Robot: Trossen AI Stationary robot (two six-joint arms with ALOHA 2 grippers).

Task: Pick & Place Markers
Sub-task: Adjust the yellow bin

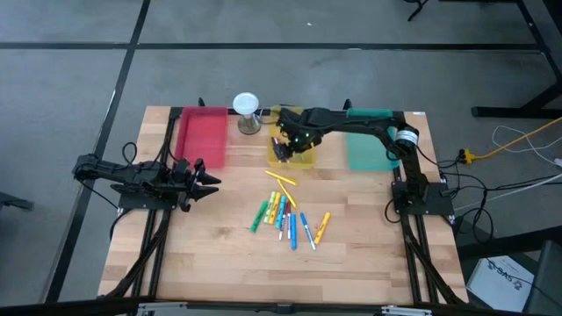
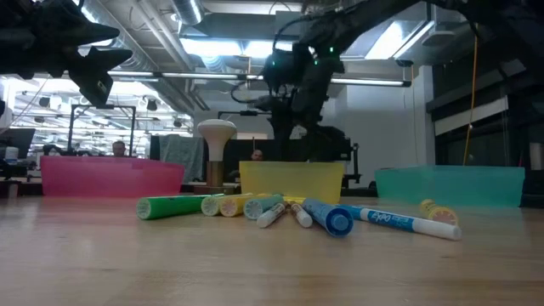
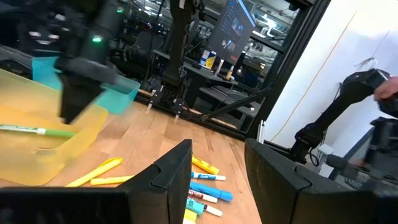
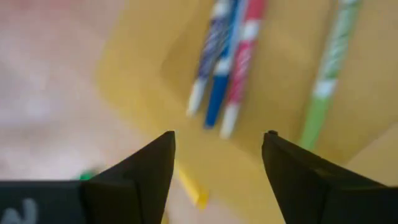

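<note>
Four markers [image 4: 239, 59] lie in the yellow tray [image 1: 303, 158] | right gripper [image 4: 217, 155] hovers over that tray, jaws apart, empty | step, judged: drop-off done | remaining markers [image 1: 285, 215] on the table [image 1: 219, 254] near its middle | next: reach back to them | left gripper [image 1: 209, 182] waits beside the red tray [image 1: 202, 136], part-open, empty.

We were in a robotics lab. Beyond the wooden counter [image 1: 219, 263] we saw exposed ceiling ducts [image 2: 161, 38], strip lights [image 2: 221, 47], benches with monitors [image 3: 233, 28], and grey carpet [image 1: 70, 79] underneath.
</note>
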